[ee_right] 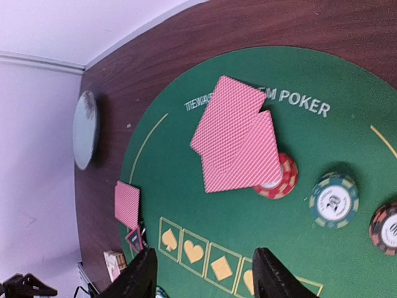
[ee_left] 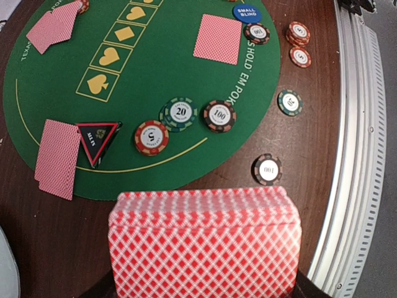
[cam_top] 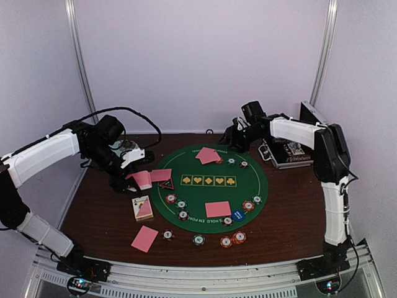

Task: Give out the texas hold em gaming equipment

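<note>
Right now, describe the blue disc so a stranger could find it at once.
Start at the round green mat. On its near edge, right of a lone pink card, lies the blue disc. It alone is plain blue with white lettering; the chips beside it are striped.

cards [ee_right: 236,146] at far edge of mat [ee_right: 310,149], partly over 1 chip [ee_right: 280,181]

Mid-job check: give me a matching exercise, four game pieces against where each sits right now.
Things: 1 blue disc; 2 triangle marker; 3 card stack; 4 red chip.
Places: A partly under two overlapping cards; B held in the left end effector; C beside the lone card at the mat's near edge; D touching a card at the mat's left edge.
Pairs: 1-C, 2-D, 3-B, 4-A.
</note>
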